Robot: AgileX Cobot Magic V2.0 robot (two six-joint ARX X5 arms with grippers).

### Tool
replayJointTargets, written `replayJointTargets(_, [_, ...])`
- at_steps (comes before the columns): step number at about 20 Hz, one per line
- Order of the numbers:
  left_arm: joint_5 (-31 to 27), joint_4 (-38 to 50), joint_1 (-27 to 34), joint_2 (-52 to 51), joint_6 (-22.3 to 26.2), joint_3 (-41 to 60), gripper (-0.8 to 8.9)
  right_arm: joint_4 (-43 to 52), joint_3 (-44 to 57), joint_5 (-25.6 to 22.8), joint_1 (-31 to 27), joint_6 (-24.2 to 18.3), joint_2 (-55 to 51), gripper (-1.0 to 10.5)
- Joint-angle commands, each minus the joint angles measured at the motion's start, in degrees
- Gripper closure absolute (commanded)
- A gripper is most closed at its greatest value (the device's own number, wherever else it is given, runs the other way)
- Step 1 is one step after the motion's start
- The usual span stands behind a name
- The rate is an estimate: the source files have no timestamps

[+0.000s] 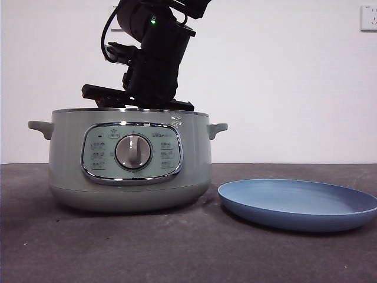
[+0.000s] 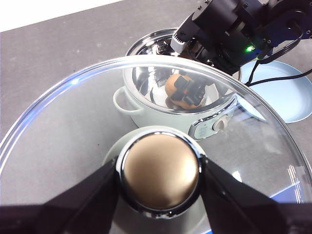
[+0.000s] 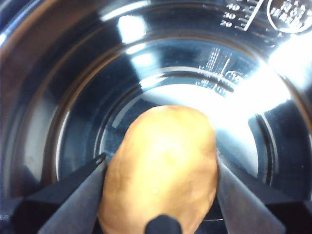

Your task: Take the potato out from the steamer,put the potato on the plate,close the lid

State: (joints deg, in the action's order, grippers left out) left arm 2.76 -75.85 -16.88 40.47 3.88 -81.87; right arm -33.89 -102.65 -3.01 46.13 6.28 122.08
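Right wrist view: right gripper [image 3: 158, 168] is down inside the steamer [image 1: 128, 162], jaws closed on both sides of the potato [image 3: 161, 165], which sits w/in the shiny inner bowl. Left gripper [image 2: 160, 170] clamps the lid [image 2: 97, 102] by its knob, held apart from the steamer. Plate [image 1: 299, 203] lies just beside the steamer.

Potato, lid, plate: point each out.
potato [image 3: 161, 165]: right wrist view, middle of its skin.
lid [image 2: 161, 170]: left wrist view, top of its knob.
plate [image 1: 297, 200]: front view, bare inner surface.
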Motion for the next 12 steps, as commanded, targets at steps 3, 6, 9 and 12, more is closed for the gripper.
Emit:
replayJointTargets(3, [0.42,4.09,0.11,-0.55,0.63,-0.94,8.27,-0.2,-0.07,-0.09,0.11,-1.36,-6.05,9.6])
replayJointTargets(6, [0.61,5.75,0.11,-0.37,0.66,-0.94,8.27,-5.05,-0.07,-0.44,-0.07,-2.51,-13.92,9.6])
replayJointTargets(9, [1.22,6.99,0.07,0.37,0.68,-0.94,8.27,-11.85,-0.07,-0.7,-1.05,-3.69,-22.14,9.6])
replayJointTargets(12, [3.74,8.31,0.07,1.42,0.79,-0.94,8.27,-19.04,-0.04,-4.09,-2.62,-4.96,-29.09,9.6])
